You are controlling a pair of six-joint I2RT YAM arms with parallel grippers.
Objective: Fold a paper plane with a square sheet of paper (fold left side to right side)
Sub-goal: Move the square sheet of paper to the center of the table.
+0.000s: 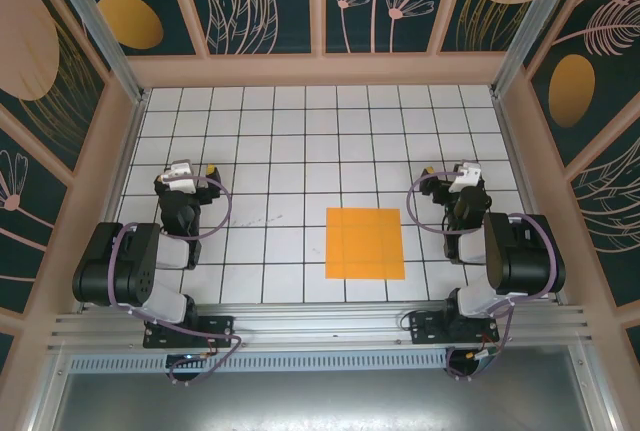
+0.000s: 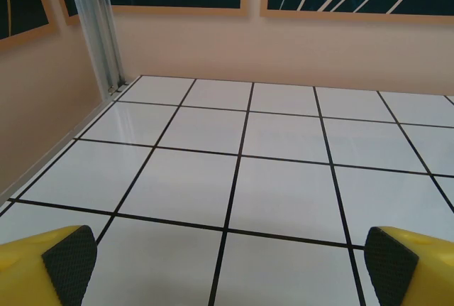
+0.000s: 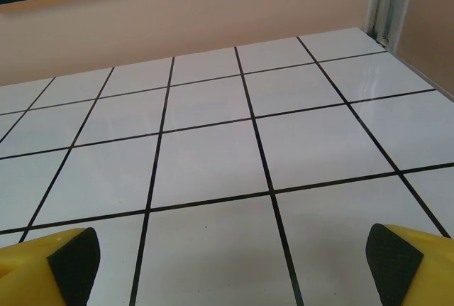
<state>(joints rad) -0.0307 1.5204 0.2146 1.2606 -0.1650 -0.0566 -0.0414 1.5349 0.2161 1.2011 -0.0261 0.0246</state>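
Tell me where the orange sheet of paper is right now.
In the top view the square sheet of paper lies flat on the tiled table, right of centre toward the near edge, just left of the right arm.

Square sheet of paper (image 1: 364,244): plain bright orange, no pattern. Table (image 1: 290,141): glossy white tiles, black grid lines. Wall panels (image 1: 265,1): dark teal, orange ovals, pale line-drawn leaves, peach frames. Arms (image 1: 120,266): black. Left gripper (image 2: 230,265) and right gripper (image 3: 234,265): yellow fingers, black pads.
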